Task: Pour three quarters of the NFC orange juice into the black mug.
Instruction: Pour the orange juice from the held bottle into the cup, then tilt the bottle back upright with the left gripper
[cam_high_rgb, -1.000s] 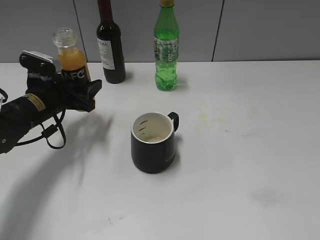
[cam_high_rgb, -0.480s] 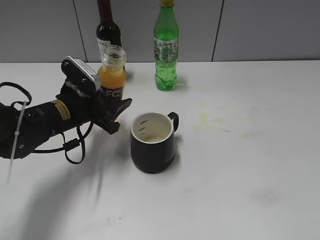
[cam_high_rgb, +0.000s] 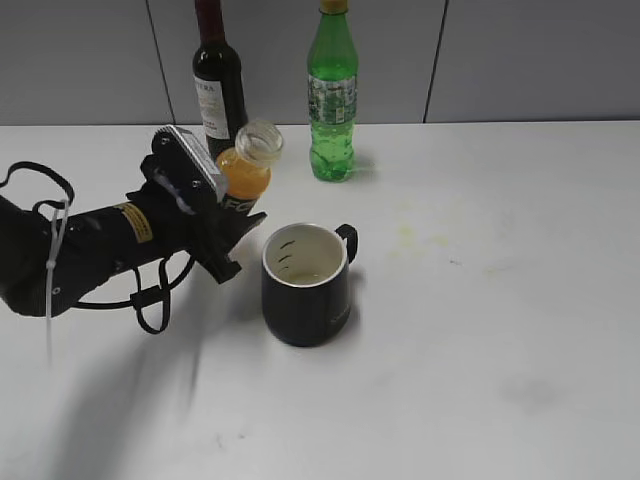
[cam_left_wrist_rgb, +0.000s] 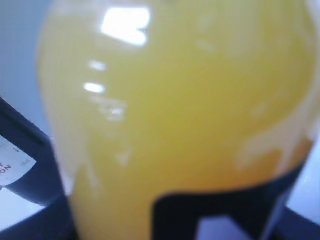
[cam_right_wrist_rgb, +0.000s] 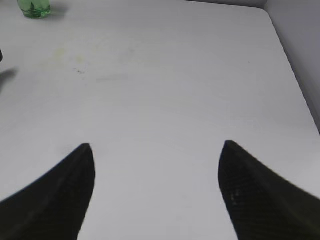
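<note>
My left gripper is shut on the NFC orange juice bottle and holds it tilted to the right, its open neck pointing up and right, just left of and above the black mug. The mug stands upright at the table's middle, handle to the back right, white inside with dark marks. In the left wrist view the orange bottle fills the frame, its black label at the bottom. My right gripper is open and empty over bare table; it is out of the exterior view.
A tall dark wine bottle and a green soda bottle stand at the back by the grey wall. The soda bottle's base shows in the right wrist view. The table's right edge runs near the wall.
My left arm has carried the juice bottle from the far left rightward toward the mug and tipped it from upright to a rightward lean. The mug has not moved.
</note>
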